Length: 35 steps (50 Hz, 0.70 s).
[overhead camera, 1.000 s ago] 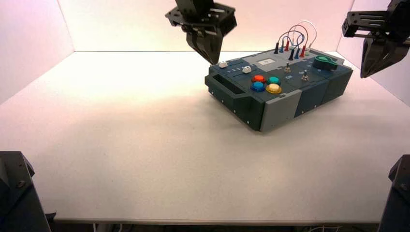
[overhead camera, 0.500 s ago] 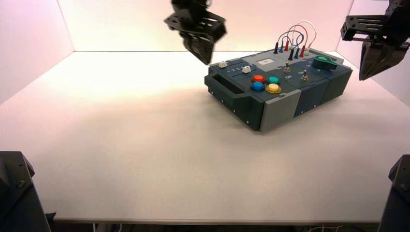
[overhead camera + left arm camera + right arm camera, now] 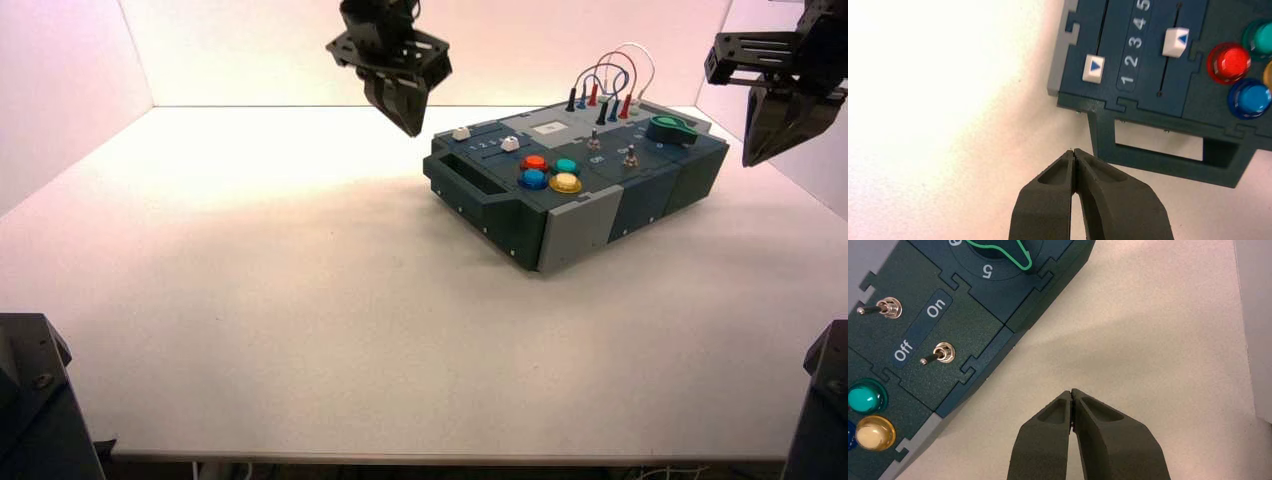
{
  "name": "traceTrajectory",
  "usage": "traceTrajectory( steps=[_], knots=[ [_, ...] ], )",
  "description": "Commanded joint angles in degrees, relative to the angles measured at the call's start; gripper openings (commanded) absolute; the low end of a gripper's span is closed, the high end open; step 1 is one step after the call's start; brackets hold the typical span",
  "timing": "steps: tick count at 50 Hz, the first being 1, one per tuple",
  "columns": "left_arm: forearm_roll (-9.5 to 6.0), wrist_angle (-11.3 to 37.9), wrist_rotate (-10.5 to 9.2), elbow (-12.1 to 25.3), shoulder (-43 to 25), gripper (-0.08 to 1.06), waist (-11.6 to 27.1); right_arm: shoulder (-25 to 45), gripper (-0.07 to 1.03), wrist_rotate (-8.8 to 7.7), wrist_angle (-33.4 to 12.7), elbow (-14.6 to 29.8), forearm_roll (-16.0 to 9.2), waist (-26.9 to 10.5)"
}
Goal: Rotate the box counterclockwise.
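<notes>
Left gripper (image 3: 410, 133) is hovering off the slider corner, tips pressing together on nothing. Right gripper (image 3: 752, 163) is hovering past the knob end, tips also meeting, holding nothing. The box (image 3: 600, 160) is lying flat on the table (image 3: 300, 330) between them: extending right and robotward from the left pincer, and sitting to the left of the right one. Neither is appearing to touch it.

Step, my read: positioning for a turning push, or pausing between pushes; can't tell which. If more turn is needed, next move is calling for the left pincer getting behind the slider corner and drawing that end robotward, the right pincer pushing the knob end away. Watch the looped wires (image 3: 628, 65).

Heading: the carry handle (image 3: 1163, 167) end is pointing left and robotward, lying just to the right of the left pincer and nearer the robot. The green knob (image 3: 672, 130) and wires are sitting at the opposite end, nearer the right pincer. Long axis is running diagonally, from robotward of the left pincer out toward the far side, left of the right pincer.
</notes>
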State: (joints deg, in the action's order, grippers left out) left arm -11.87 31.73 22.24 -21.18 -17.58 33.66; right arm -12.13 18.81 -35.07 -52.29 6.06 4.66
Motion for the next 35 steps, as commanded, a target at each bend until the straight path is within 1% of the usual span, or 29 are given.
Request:
traceTrajectory(
  steps=[1,14,25,35],
  knots=[
    [-0.18,-0.2,0.44,1.6,0.1,-0.03,0.8,0.3,-0.02,0.18,0.4,1.2,-0.1,0.4],
    [-0.18,-0.4,1.76,2.7,-2.1,-0.03,1.1,0.8,-0.02,0.18,1.4,1.5,-0.1,0.4],
    [-0.18,-0.4,2.11,4.1,-3.2,-0.03,1.1,1.7,-0.02,0.18,2.2,2.9,-0.1,0.4],
    [-0.18,-0.3,2.11,4.7,-3.9,-0.03,1.1,4.6,-0.02,0.18,2.4,4.3,-0.1,0.4]
  ],
)
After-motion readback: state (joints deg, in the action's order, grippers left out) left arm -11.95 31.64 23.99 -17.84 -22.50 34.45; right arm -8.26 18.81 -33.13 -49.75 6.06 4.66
